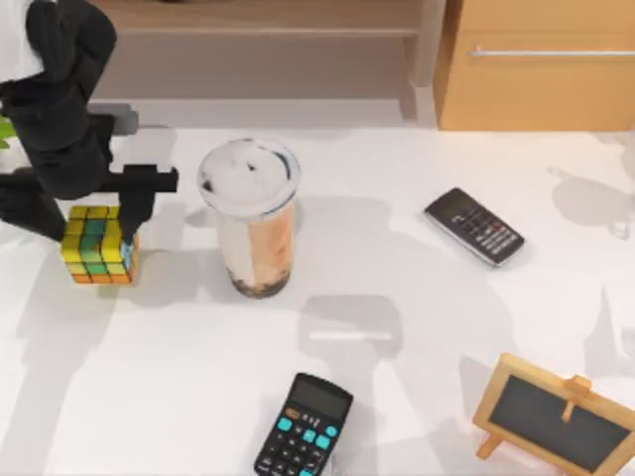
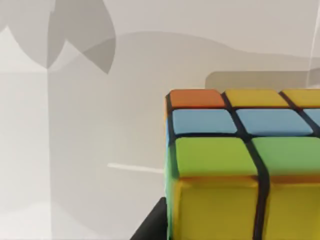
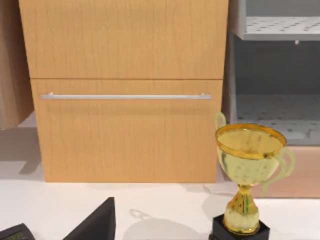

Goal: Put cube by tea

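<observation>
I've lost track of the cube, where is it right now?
In the top view the cube sits at the table's left side, left of the tea, with the left gripper around it.

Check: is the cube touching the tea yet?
Apart. The top view shows bare table between the cube, at the left gripper, and the tea.

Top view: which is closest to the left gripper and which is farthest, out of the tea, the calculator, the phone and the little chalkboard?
From the left gripper, at the cube:
1. Tea, just to its right.
2. Calculator, near the front edge.
3. Phone, right of the tea.
4. Chalkboard, front right corner.
</observation>
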Robot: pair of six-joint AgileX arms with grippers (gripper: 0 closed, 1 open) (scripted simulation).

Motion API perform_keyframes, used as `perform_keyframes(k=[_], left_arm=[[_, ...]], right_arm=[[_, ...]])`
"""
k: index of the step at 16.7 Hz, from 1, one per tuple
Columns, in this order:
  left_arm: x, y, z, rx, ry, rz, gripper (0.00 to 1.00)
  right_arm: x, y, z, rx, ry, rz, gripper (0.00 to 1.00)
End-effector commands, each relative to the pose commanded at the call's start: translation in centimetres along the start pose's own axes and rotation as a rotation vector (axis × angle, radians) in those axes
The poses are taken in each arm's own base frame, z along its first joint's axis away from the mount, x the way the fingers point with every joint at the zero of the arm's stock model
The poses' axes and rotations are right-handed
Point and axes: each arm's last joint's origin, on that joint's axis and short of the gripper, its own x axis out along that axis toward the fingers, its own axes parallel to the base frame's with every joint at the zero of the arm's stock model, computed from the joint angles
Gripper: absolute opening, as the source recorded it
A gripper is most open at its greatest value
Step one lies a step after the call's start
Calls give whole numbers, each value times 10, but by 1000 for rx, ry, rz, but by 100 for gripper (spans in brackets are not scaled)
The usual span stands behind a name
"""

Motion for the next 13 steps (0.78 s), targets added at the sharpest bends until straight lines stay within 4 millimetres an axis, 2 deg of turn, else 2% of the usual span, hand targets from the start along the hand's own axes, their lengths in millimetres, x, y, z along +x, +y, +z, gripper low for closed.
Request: perform_keyframes(k=[4, 13], left_arm=[[0, 0, 0, 0, 0, 0, 0], [0, 0, 0, 0, 0, 0, 68]], right_arm=[[0, 0, 0, 0, 0, 0, 100], [0, 0, 0, 0, 0, 0, 100]])
